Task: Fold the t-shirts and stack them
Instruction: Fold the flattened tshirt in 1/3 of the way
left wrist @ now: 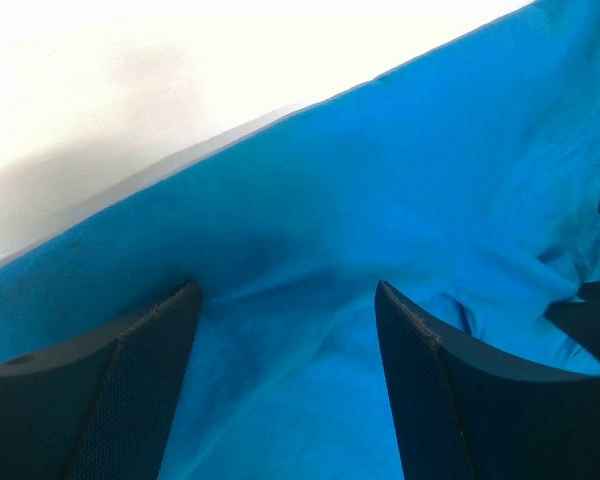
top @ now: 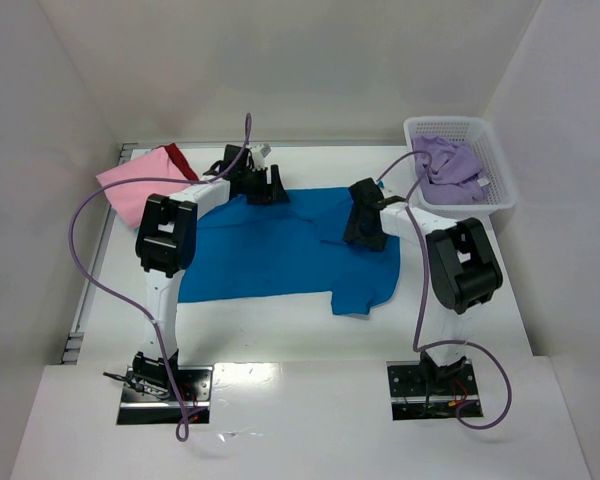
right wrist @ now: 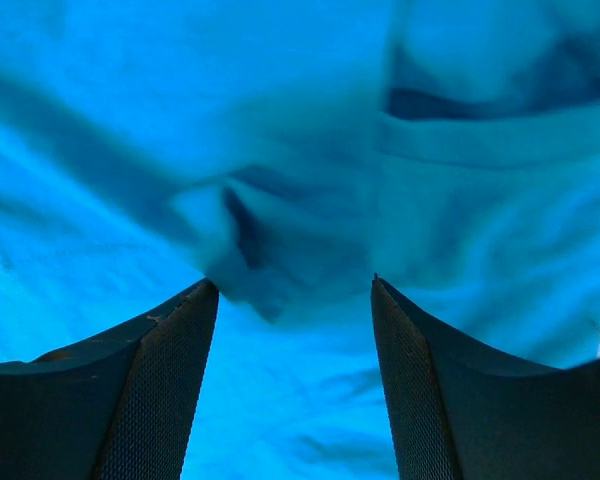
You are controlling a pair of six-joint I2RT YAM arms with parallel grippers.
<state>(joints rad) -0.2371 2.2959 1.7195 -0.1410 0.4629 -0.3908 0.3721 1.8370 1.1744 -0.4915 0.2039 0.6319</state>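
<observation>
From above, the blue t-shirt [top: 270, 255] lies spread across the middle of the table [top: 280, 335], so folding it looks like the step in hand. The left fingers [top: 272, 188] are at its far edge and the right fingers [top: 365, 232] over its right side.

Left wrist: the fingers stand apart over the hem, gripping nothing.

Right wrist: the fingers stand apart above rumpled cloth. The next move probably calls for pinching an edge.
</observation>
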